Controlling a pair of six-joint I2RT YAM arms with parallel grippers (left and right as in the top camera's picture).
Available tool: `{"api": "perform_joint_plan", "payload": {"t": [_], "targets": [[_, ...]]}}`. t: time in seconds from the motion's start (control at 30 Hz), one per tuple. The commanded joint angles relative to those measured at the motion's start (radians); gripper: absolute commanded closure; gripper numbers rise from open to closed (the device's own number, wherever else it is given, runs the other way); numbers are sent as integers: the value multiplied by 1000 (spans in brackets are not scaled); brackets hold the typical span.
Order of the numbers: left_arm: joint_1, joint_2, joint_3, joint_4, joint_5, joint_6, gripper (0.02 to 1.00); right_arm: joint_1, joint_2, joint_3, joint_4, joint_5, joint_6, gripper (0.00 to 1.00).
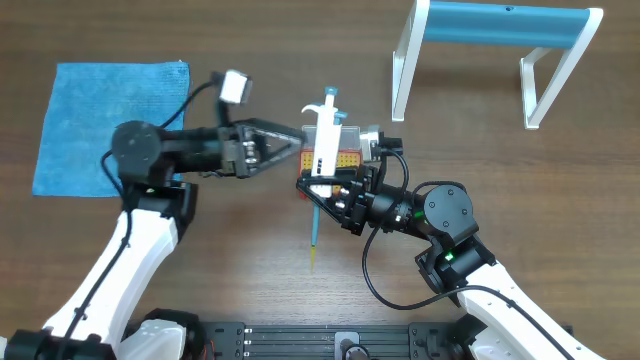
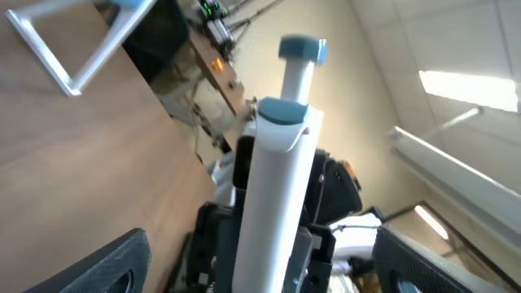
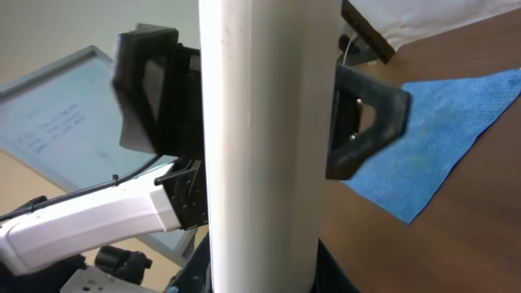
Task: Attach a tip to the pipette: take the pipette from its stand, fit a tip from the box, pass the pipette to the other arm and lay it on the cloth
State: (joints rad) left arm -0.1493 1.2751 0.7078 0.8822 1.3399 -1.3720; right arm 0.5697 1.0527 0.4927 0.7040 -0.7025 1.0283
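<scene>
A wooden table (image 1: 250,290) carries a blue cloth (image 1: 105,125) well behind the left claw (image 1: 285,143) and a white-and-blue stand (image 1: 500,25) far beyond the right claw (image 1: 325,188). The right arm, elbow bent, clamps the pipette (image 1: 322,140) near the tip box (image 1: 347,157). The left claw's fingers stand spread just short of its handle.

The tip box (image 1: 349,157) is mostly hidden behind the pipette (image 1: 322,140) and the right gripper (image 1: 318,188). In the right wrist view both ends of the pipette run past the edges.
</scene>
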Motion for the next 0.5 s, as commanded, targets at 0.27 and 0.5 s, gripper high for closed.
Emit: {"api": "perform_joint_plan", "payload": {"t": [0.27,0.5], "targets": [[-122,29,46,43,-106,50,132,1,-8,2,12,-100,79,921],[-146,29,46,43,-129,55,132,1,-8,2,12,-100,79,921]]}}
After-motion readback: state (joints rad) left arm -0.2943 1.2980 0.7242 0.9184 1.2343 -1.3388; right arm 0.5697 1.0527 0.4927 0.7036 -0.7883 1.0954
